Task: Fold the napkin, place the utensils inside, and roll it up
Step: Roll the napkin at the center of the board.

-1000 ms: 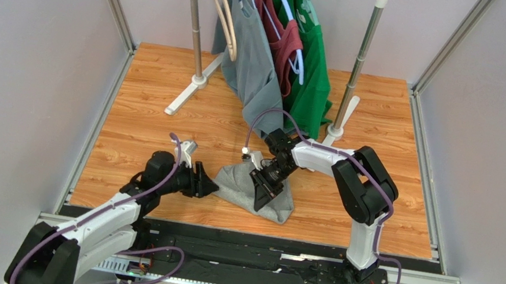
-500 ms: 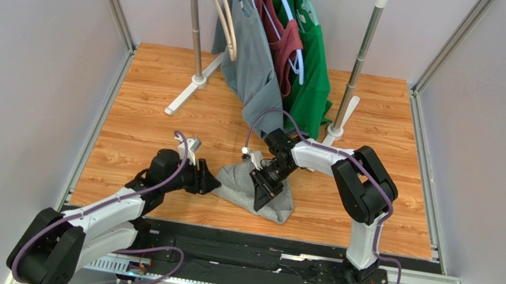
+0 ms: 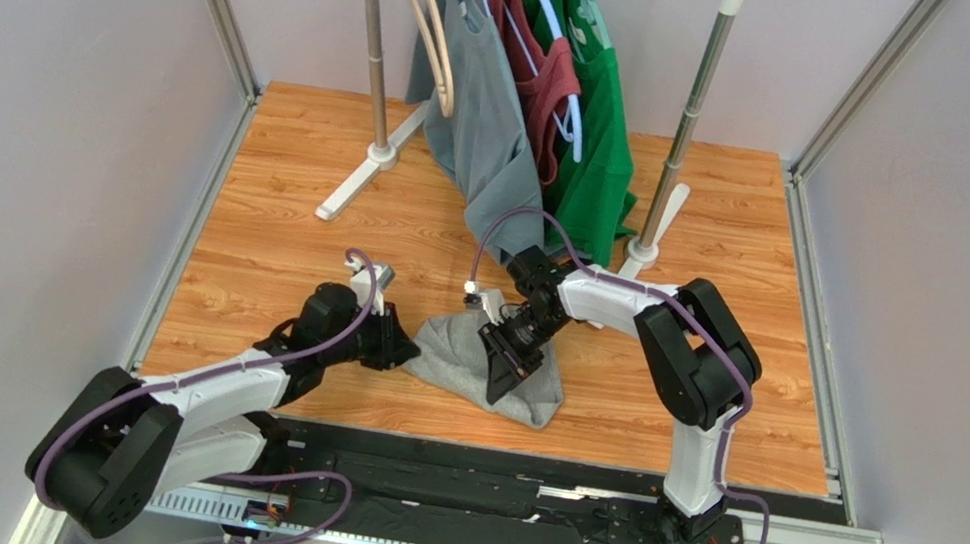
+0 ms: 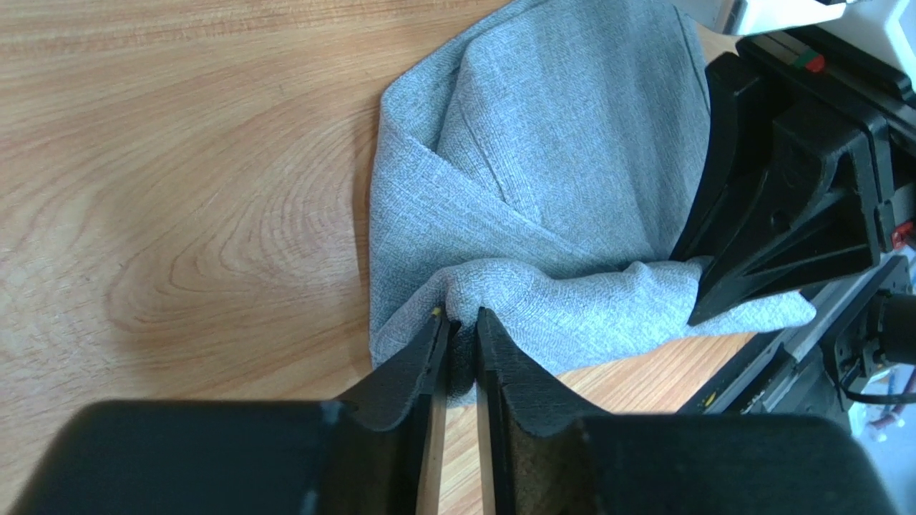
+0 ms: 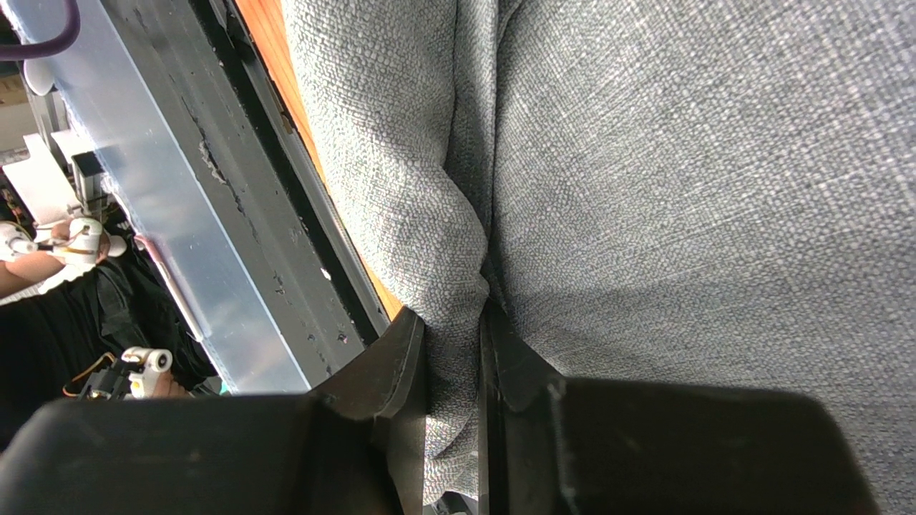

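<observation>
My left gripper (image 4: 458, 341) is clamped on an edge fold of the napkin (image 4: 570, 150), my right gripper (image 5: 456, 359) apparently on another; soft and limp, it wants holding by edges.

Heather-grey napkin (image 5: 699, 215) fills most of the frame. The right tool (image 5: 454, 333) pinches a vertical fold of it between two black fingers. A strip of wooden surface (image 5: 263, 21) and an aluminium rail (image 5: 161, 193) lie left.

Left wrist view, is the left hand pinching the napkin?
Yes, the left hand grips a bunched fold of the napkin between both fingers.
</observation>
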Tool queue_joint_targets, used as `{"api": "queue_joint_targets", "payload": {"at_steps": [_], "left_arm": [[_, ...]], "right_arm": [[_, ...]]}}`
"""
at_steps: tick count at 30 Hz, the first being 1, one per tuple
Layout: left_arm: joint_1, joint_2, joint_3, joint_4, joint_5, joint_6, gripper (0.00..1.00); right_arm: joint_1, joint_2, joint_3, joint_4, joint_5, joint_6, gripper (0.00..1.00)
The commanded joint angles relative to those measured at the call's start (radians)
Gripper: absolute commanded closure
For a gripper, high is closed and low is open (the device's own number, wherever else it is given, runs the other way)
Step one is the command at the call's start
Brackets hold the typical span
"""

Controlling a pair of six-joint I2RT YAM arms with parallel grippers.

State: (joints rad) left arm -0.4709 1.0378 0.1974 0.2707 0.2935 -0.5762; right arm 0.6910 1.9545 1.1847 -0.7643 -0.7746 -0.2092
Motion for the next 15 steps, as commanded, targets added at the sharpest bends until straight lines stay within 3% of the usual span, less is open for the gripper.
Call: {"api": "queue_joint_targets", "payload": {"at_steps": [1,10,11,15], "left_arm": [[-0.005,0.044,0.088,-0.034,-0.045,0.035,0.82],[-0.005,0.191,0.232,-0.180,-0.008,0.088,0.89],[-0.005,0.205,0.240,-0.192,-0.001,0.094,0.89],[-0.005,0.270,0.272,-0.202,0.036,0.110,0.90]], "right_arm": [[-0.007,-0.014,-0.019,0.071,0.109,0.013,0.80],[-0.007,-0.138,-0.046,0.083,0.181,0.085,0.54],[-0.005,-0.155,-0.048,0.083,0.198,0.093,0.47],[0.001,-0.230,-0.048,0.091,0.284,0.119,0.45]]}}
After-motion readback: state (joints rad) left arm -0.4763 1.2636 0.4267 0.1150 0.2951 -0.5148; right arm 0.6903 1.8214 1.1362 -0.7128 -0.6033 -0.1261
